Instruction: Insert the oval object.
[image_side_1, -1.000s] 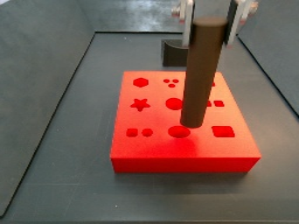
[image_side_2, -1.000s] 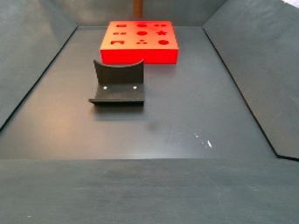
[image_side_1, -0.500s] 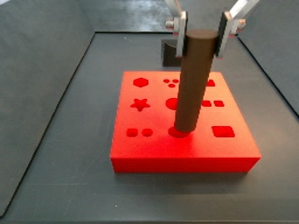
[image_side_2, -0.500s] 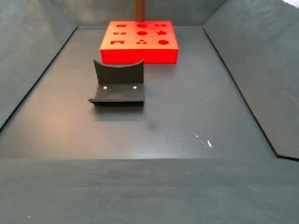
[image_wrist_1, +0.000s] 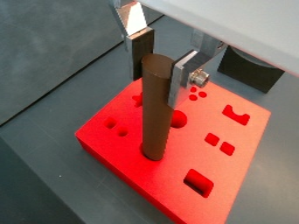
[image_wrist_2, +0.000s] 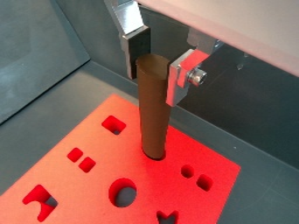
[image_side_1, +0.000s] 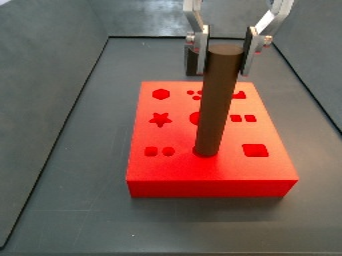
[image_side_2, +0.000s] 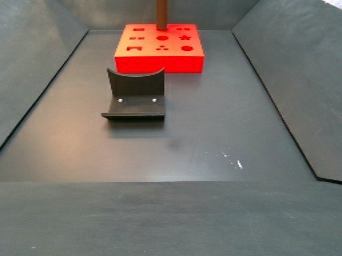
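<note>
The oval object (image_side_1: 218, 100), a tall dark brown post, stands upright in a hole near the front middle of the red block (image_side_1: 174, 172). It also shows in both wrist views (image_wrist_1: 155, 109) (image_wrist_2: 152, 114) and at the far end in a side view (image_side_2: 163, 12). My gripper (image_side_1: 225, 40) is closed, with its silver fingers (image_side_1: 197, 42) holding either side of the post's flat top. In the wrist views (image_wrist_1: 163, 70) (image_wrist_2: 160, 74) the fingers hold the post between them.
The red block (image_side_2: 160, 62) has several other shaped holes: hexagon, star, circles, squares, rectangle. The dark fixture (image_side_2: 135, 95) stands on the floor nearer the middle, seen behind the block in a side view (image_side_1: 198, 60). Dark walls enclose the floor.
The gripper held the post above the block, then lowered it into the hole. The fingers are still closed on it and have come down a little.
</note>
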